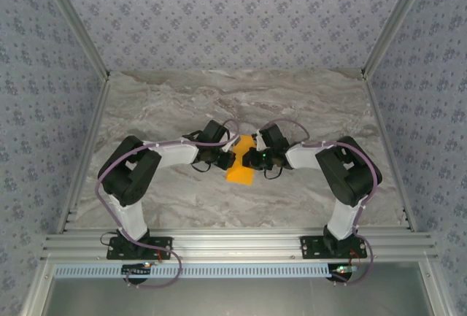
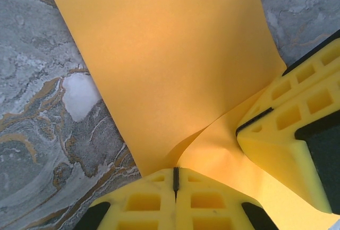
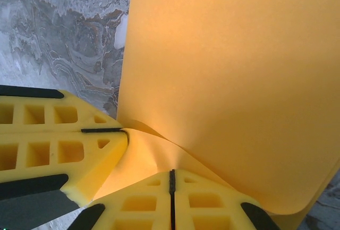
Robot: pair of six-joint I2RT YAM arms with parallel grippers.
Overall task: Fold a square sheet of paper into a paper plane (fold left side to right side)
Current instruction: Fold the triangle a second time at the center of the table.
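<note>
- While the left gripper [image 2: 175, 178] and right gripper [image 3: 171, 181] are both clenched on one edge of the square sheet of paper [image 1: 241, 167], mid-table [image 1: 182, 104], a tear or stray crease could be caused by uneven pulling.
- Buckling at the pinch is revealed by the wrist views; the sheet's place between the arms is given from above.

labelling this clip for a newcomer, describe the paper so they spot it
Start at the grey marbled table, then its middle, where the left arm and right arm reach toward each other. Between their tips is the square sheet of paper, thin and orange-yellow against the black-and-white arms.
</note>
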